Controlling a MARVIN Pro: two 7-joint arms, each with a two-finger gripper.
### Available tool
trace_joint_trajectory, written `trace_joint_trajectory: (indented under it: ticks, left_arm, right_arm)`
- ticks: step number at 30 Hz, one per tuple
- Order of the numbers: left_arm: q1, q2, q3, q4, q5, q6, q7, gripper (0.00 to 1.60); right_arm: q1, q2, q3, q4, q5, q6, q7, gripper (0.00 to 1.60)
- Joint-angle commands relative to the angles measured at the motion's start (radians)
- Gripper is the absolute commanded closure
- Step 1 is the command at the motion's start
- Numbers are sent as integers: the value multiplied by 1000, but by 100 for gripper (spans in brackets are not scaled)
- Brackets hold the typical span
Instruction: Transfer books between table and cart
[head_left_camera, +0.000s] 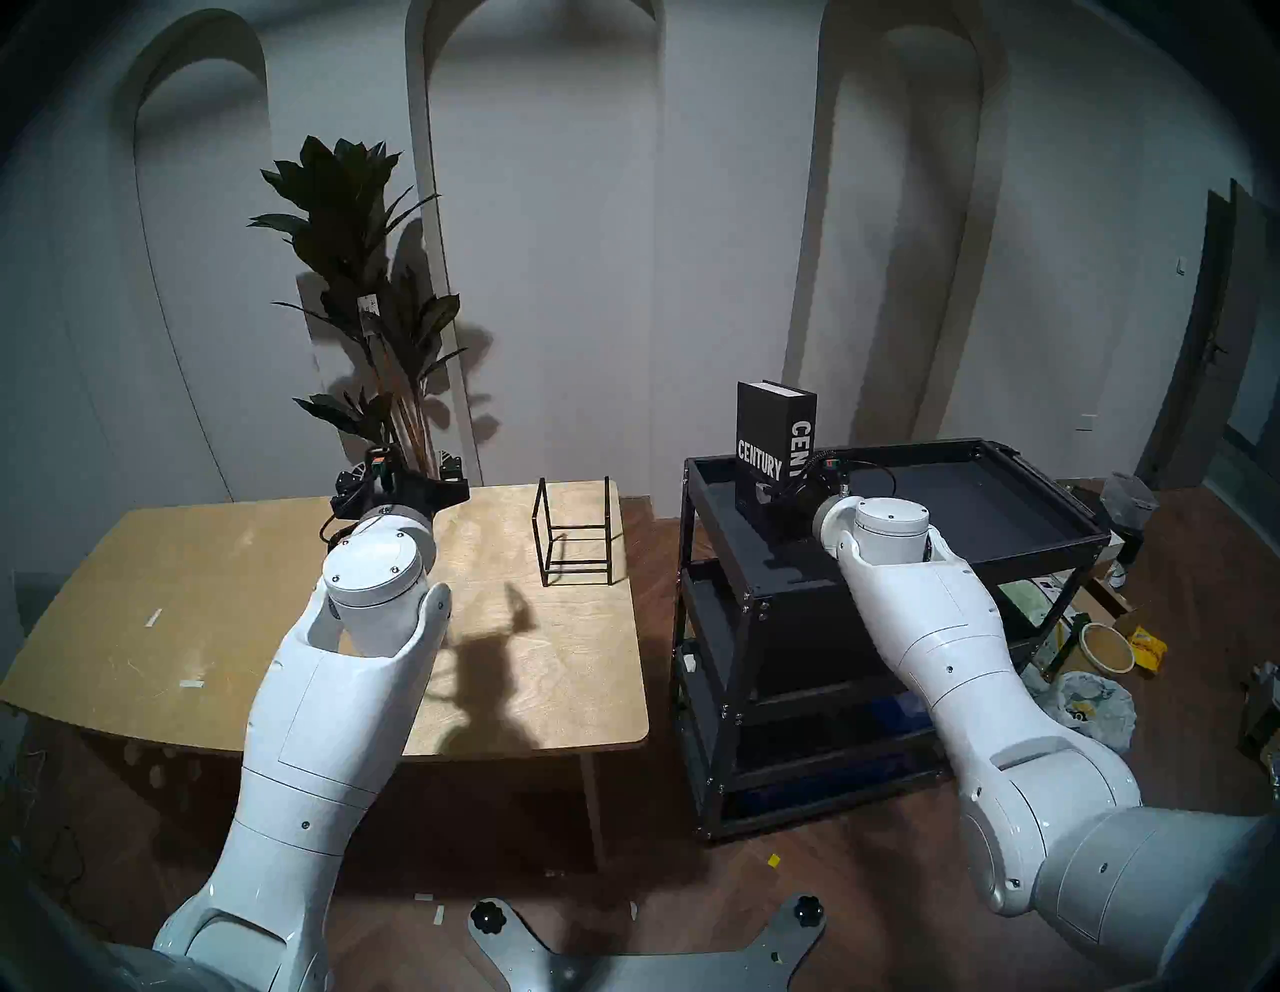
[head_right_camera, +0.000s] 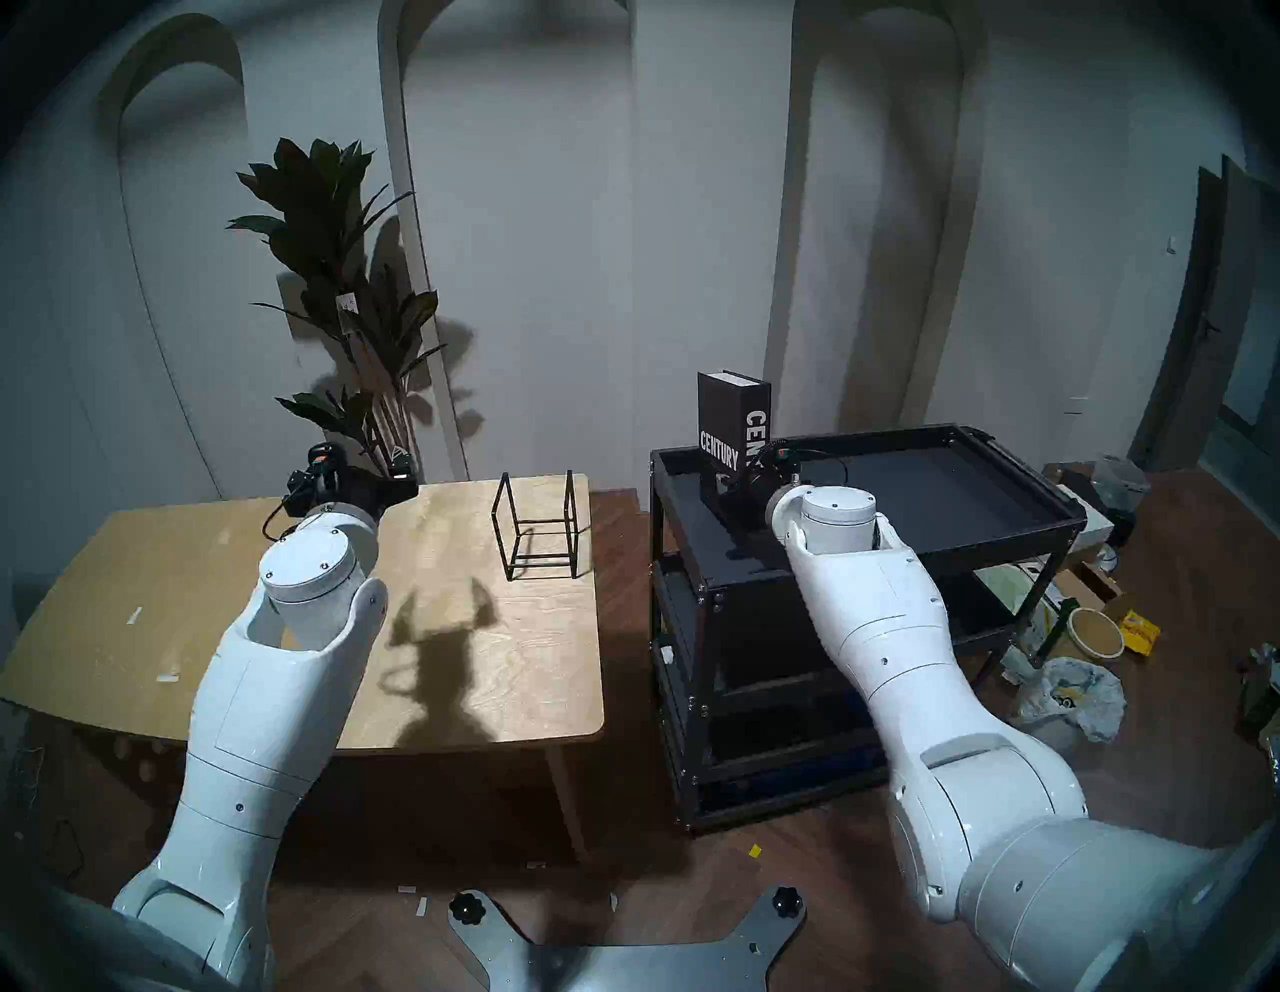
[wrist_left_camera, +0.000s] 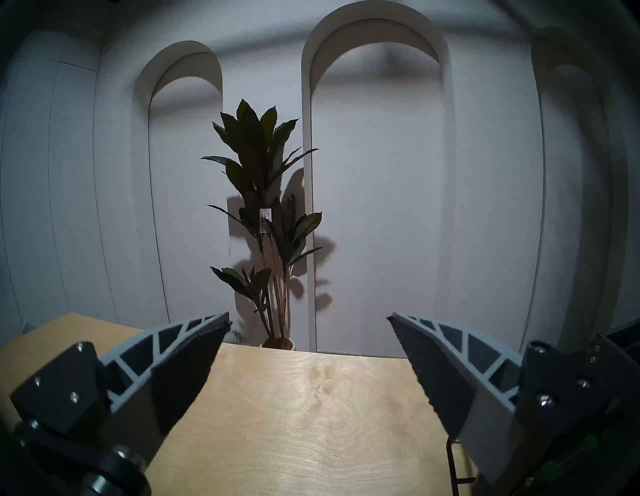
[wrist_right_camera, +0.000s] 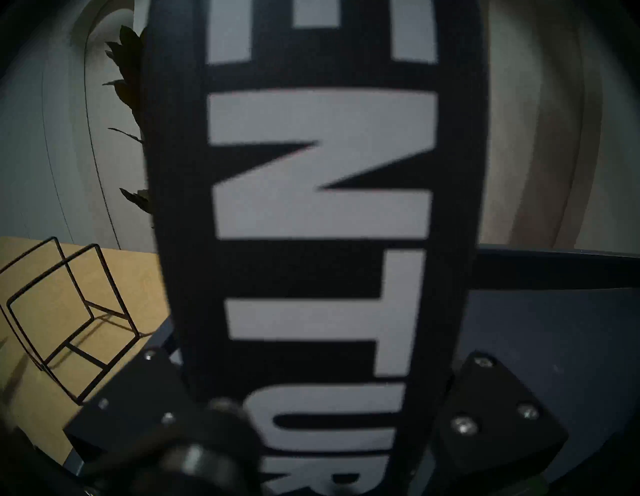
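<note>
Table (head_left_camera: 208, 623) on the left, wide plywood top, nothing on it but a thin wire stand (head_left_camera: 575, 533) near its far right corner, the corner closest to the cart, probably so a book only has to cross the gap to drop into it. Cart (head_left_camera: 1039, 547) stands just right of the table, top tray about table height, which keeps any transfer roughly level. Left arm hangs over the table's far middle; left gripper (wrist_left_camera: 308, 322) is spread wide with nothing between the fingers, pointing at the plant (head_left_camera: 360, 277) behind the table, looks parked and ready to receive. Right arm reaches over the cart's near left corner. Book (head_left_camera: 772, 450) stands upright on the top tray at that corner, cover facing the head camera, spine toward the right arm. Right gripper (head_left_camera: 796, 495) is at the book's lower part; in the wrist view the spine fills the frame between the two finger mounts, so the fingers straddle the book, and they're clamped on it. Low hold on a tall heavy book: my guess is tipping risk on lift. Book is on the cart, not yet on the table.
</note>
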Motion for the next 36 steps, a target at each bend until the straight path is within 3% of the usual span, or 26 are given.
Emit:
trace_joint_trajectory:
  ticks: [1, 7, 14, 22, 36]
  left_arm:
    - [-1, 1, 3, -33, 0, 8, -1, 0]
    - [1, 1, 7, -39, 0, 15, 3, 0]
    - [1, -1, 9, -40, -1, 20, 7, 0]
    - [1, -3, 10, -38, -2, 23, 12, 0]
    - [0, -2, 12, -37, -4, 25, 13, 0]
  right_arm:
    - [-9, -15, -9, 8, -7, 59, -29, 160]
    - [-12, -25, -15, 2, -14, 105, -64, 160]
    - [-13, -34, -20, 23, -13, 94, -73, 160]
    - [-30, -43, -17, 19, -9, 59, -88, 160]
    - [-121, -62, -1, -69, 4, -22, -146, 160]
